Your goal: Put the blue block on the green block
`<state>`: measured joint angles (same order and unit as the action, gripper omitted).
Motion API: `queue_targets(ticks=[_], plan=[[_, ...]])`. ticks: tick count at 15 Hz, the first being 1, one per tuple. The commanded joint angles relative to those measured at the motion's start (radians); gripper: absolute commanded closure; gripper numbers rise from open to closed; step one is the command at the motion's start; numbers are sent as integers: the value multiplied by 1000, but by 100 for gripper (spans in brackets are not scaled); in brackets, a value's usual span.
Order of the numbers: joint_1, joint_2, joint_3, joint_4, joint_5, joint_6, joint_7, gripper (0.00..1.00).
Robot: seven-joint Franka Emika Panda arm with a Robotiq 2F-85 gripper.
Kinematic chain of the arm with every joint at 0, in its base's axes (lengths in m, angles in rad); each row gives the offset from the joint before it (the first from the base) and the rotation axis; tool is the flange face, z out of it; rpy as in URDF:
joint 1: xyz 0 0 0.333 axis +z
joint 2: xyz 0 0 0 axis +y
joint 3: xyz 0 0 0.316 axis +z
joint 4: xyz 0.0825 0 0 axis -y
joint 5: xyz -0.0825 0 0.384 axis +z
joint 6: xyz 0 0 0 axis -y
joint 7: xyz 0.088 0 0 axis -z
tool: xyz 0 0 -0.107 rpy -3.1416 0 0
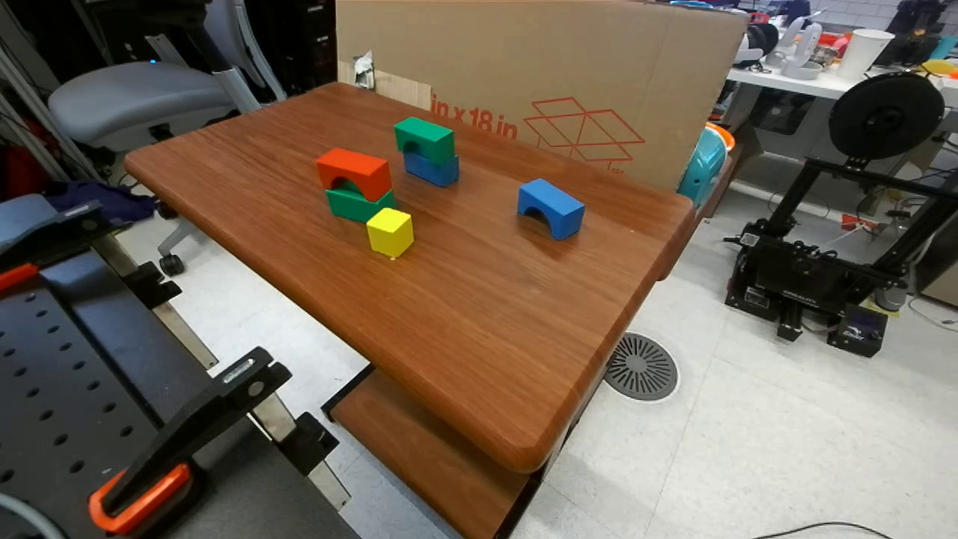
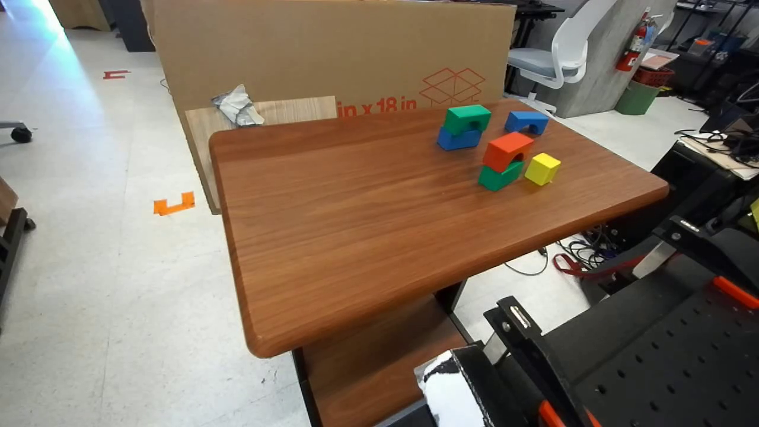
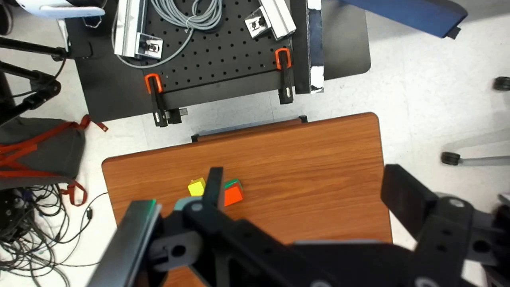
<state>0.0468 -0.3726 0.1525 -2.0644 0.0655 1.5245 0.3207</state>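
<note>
Stacking seems entirely ahead: the blue wooden-looking arch block [image 1: 554, 203] stands apart from the green wooden-looking arch block [image 1: 426, 136], jaws spread and empty.

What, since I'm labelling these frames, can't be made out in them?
Wrist view: blue arch and green arch, hidden by the tool.
Wrist view: the tool's rear, cut off by the bottom edge.
Both exterior views: the tool, out of frame.
Both exterior views: the lower green's top, mostly covered by the red arch.
</note>
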Motion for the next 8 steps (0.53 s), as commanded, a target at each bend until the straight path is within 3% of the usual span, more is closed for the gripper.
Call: queue_targets(ticks=[1, 8], plan=[[-27, 49, -58, 13, -1, 59, -68, 0], [-68, 176, -128, 9, 7, 181, -99, 0]])
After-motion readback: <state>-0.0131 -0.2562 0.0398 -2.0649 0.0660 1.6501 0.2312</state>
